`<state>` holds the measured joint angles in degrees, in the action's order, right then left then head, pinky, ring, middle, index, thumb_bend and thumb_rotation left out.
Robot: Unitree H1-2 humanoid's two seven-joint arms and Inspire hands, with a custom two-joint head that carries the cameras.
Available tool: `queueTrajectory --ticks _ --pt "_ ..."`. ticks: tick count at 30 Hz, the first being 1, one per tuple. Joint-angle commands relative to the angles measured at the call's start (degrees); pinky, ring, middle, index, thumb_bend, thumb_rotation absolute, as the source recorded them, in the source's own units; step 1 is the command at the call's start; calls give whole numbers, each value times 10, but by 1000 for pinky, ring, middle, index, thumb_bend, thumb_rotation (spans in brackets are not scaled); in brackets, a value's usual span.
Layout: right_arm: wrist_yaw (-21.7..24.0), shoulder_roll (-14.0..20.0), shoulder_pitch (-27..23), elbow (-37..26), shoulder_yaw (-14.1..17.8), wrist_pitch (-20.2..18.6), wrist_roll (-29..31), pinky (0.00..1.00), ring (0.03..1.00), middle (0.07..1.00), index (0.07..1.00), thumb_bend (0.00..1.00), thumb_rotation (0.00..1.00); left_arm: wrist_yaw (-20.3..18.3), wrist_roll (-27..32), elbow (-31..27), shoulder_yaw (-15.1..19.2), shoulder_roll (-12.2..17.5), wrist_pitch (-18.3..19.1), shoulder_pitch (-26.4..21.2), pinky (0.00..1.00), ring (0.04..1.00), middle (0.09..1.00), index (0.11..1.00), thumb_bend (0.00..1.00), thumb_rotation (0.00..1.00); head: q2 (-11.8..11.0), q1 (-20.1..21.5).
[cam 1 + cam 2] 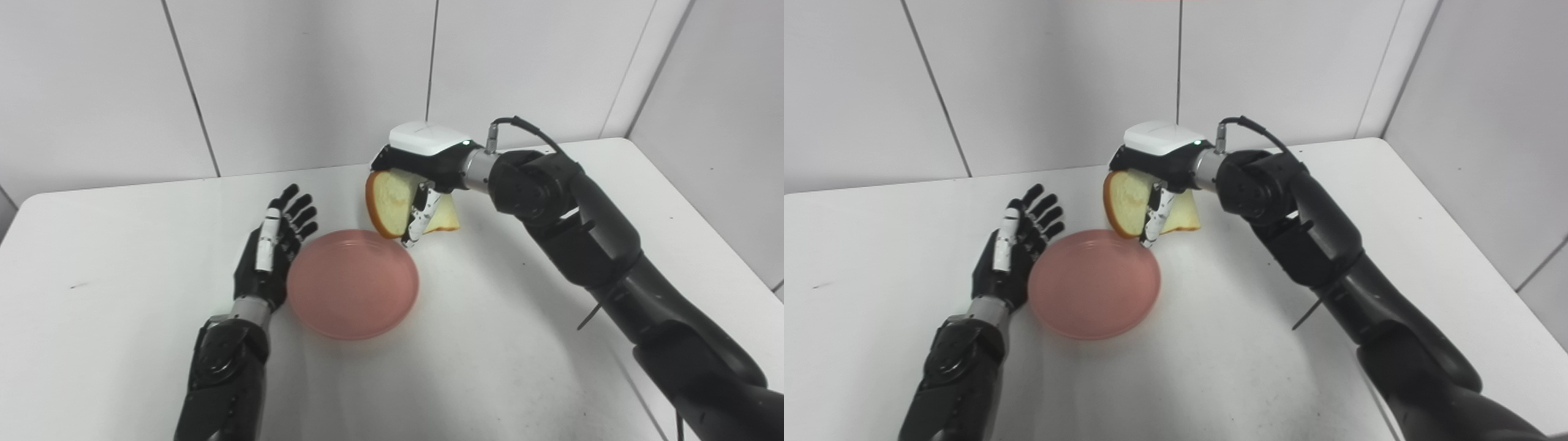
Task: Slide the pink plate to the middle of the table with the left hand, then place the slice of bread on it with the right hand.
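The pink plate (352, 283) lies flat near the middle of the white table (122, 294). My left hand (272, 248) is open, its fingers stretched out, resting beside the plate's left rim. My right hand (422, 174) is shut on the slice of bread (389, 202) and holds it tilted on edge above the table, just beyond the plate's far right rim. The bread's brown crust faces left. In the right eye view the plate (1093, 283) and the bread (1127, 202) stand the same way.
White wall panels (306, 79) close off the table's far edge. The table's right edge (704, 233) runs beside a side wall. My right arm (588, 245) crosses the table's right half.
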<state>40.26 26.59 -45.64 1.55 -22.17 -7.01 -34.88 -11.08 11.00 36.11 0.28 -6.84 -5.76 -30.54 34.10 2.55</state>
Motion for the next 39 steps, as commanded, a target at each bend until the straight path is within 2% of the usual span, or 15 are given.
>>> queueTrajectory --ticks 1,6,13,21,26,34,39 --pt "-24 -11 -37 4 1 19 -4 438 413 512 504 516 0 17 -12 38 -3 -4 35 29 901 900 901 904 415 969 -1 0" --pt "-38 -46 -43 39 -22 34 -14 446 415 516 494 517 0 21 -12 37 -2 -6 39 26 912 898 896 902 414 970 4 4" --pt "-37 -62 -42 65 -44 31 -25 450 419 525 483 517 0 29 -6 12 4 -8 63 31 899 895 892 895 418 927 13 8" --pt "-24 -66 -34 61 -63 15 -41 445 423 520 483 517 0 40 -7 -7 7 -10 77 35 884 879 878 881 423 946 21 10" --pt "-5 -62 -30 53 -71 -4 -58 457 428 520 479 517 0 43 -11 -8 5 -9 67 36 863 875 875 877 450 960 27 9" --pt "9 -59 -24 49 -73 -9 -76 469 430 530 475 516 0 44 -13 -27 0 -8 82 41 872 882 882 880 458 979 32 7" --pt "15 -65 -17 48 -77 -6 -78 438 420 522 488 517 0 38 -9 -27 1 -7 85 40 871 882 881 881 449 969 33 6"
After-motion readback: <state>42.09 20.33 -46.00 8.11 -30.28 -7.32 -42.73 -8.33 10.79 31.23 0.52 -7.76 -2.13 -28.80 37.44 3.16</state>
